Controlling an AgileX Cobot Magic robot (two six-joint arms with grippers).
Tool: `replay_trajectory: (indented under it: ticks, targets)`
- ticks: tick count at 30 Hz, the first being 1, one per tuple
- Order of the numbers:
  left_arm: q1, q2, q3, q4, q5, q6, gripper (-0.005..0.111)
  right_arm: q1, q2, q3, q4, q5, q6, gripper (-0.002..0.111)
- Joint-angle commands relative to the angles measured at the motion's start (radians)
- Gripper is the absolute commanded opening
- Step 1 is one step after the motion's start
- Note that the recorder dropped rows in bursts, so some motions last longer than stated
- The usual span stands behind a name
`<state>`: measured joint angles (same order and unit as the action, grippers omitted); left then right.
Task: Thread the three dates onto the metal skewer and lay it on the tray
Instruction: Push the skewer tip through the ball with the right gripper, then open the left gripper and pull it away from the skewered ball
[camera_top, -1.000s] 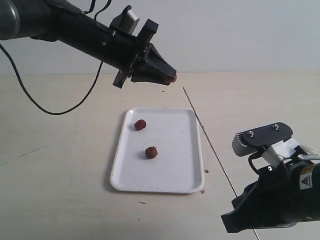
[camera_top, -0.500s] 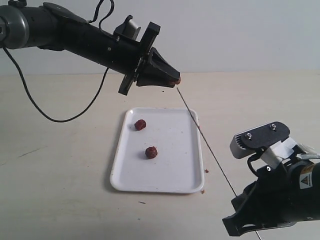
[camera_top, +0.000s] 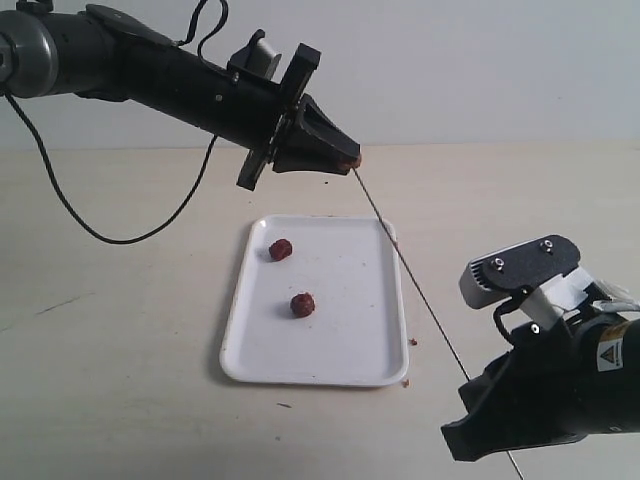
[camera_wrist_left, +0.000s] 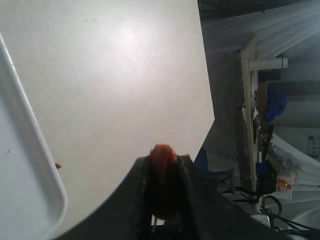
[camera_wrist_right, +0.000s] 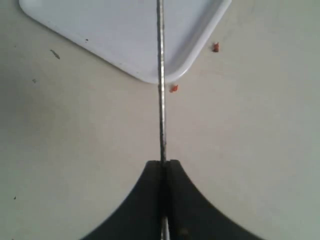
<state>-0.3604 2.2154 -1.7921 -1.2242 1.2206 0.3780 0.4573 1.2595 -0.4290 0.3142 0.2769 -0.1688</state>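
My left gripper (camera_top: 350, 160) hangs above the far end of the white tray (camera_top: 340, 365) and is shut on one date (camera_wrist_left: 162, 165), whose red tip shows between the jaws. My right gripper (camera_wrist_right: 164, 162), at the near right, is shut on the thin metal skewer (camera_top: 410, 275). The skewer slants up and away over the tray's right rim, and its tip meets the held date (camera_top: 354, 160). Two more dates lie on the tray, one toward the far left (camera_top: 281, 249) and one near the middle (camera_top: 302, 305).
Small red-brown crumbs (camera_top: 413, 342) lie on the beige table beside the tray's near right corner, also seen as crumbs (camera_wrist_right: 173, 88) in the right wrist view. A black cable (camera_top: 90, 220) loops over the table at the left.
Over the last second my left gripper moved right and slightly down with its date until the date met the skewer tip. The right gripper shifted slightly with the skewer.
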Motion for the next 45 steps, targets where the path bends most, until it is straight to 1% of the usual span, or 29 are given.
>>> replay_trajectory:
  ticks: [1,10,16,18,21,27,37,39,43,45]
  targets:
    - [0.000,-0.004,0.002,-0.013,0.000,-0.007,0.019,-0.005,-0.005,-0.011,0.001,-0.046,-0.013,0.000]
    - [-0.025,-0.004,0.002,-0.010,0.000,-0.007,0.019,-0.005,0.087,-0.191,-0.001,-0.034,-0.018,0.000]
    - [-0.025,-0.004,0.002,-0.010,0.000,-0.007,0.019,-0.005,0.171,-0.291,-0.001,-0.047,-0.021,0.000]
    - [-0.025,-0.004,0.002,-0.010,0.000,-0.007,0.019,-0.005,0.187,-0.308,-0.001,-0.045,-0.021,0.000]
    - [-0.025,-0.004,0.002,0.029,0.000,-0.007,0.019,-0.005,0.203,-0.310,-0.001,-0.089,-0.021,0.000]
    - [-0.025,-0.004,0.002,0.008,0.000,-0.007,0.019,-0.005,0.241,-0.375,-0.001,-0.090,-0.013,0.000]
    - [-0.025,-0.004,0.002,0.010,0.000,-0.007,0.020,-0.005,0.241,-0.376,0.001,-0.128,-0.011,0.000]
    - [-0.025,-0.004,0.002,0.010,0.000,-0.007,0.026,-0.005,0.241,-0.376,0.001,-0.135,-0.011,0.000]
    - [-0.025,-0.004,0.002,0.010,0.000,-0.007,0.048,-0.005,0.241,-0.376,0.001,-0.145,-0.011,0.000]
    - [-0.025,-0.004,0.002,0.010,0.000,-0.007,0.054,-0.005,0.243,-0.376,0.001,-0.155,-0.007,0.000]
